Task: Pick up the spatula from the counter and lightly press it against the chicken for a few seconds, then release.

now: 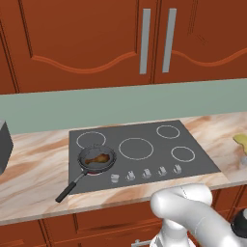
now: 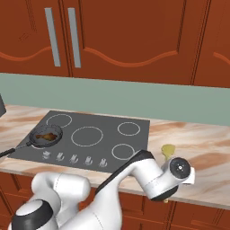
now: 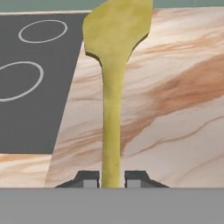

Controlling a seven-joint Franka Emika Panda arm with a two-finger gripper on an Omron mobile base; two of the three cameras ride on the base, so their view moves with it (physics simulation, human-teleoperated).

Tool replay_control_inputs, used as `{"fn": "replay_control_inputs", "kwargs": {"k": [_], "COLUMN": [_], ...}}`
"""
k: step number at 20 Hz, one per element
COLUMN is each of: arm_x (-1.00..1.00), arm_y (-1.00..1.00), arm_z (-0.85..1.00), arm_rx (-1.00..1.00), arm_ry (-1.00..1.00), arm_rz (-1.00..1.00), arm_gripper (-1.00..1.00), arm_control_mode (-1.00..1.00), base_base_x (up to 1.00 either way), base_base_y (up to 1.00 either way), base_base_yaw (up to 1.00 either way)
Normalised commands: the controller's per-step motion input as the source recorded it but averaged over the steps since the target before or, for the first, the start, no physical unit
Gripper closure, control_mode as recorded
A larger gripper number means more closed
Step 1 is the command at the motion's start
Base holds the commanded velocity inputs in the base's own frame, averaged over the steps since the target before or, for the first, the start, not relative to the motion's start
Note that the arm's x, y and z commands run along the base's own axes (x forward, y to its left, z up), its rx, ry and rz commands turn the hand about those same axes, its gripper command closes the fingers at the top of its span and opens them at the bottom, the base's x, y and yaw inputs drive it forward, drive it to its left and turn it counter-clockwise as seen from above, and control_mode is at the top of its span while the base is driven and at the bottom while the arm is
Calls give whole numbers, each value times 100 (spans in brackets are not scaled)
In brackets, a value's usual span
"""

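Fingers point(image 3: 89, 179) pinch spatula point(image 3: 113, 65) handle, hand view; L base view: chicken point(image 1: 98, 157) in pan point(image 1: 83, 165) on cooktop point(image 1: 149, 126).

1. My arm point(image 2: 134, 173) shows glossy white, rounded links.
2. I see a dark round joint cap point(image 2: 179, 167) with a pale centre.
3. Its two finger tips point(image 3: 89, 178) are small, dark and blocky.

Counts on the surface point(image 1: 38, 164)
One spatula point(image 3: 112, 87), one pan point(image 1: 72, 186), one chicken piece point(image 1: 96, 157), five knobs point(image 1: 146, 173), four bare burner rings point(image 1: 136, 148), two cabinet handles point(image 1: 144, 41).
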Motion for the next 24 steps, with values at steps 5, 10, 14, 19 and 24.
{"fn": "replay_control_inputs", "kwargs": {"k": [5,10,14,19,24], "arm_x": [-20,-10,-8,-1,0], "arm_y": [25,43,55,55,44], "arm_z": [22,15,8,6,13], "arm_rx": [0,0,-1,-1,-2], "arm_ry": [0,0,0,0,0], "arm_rz": [20,16,14,12,11], "arm_gripper": [100,100,100,100,100], "arm_control_mode": [-100,-100,-100,-100,-100], "base_base_x": [0,0,0,0,0], "base_base_y": [0,0,0,0,0], "base_base_yaw": [0,0,0,0,0]}}
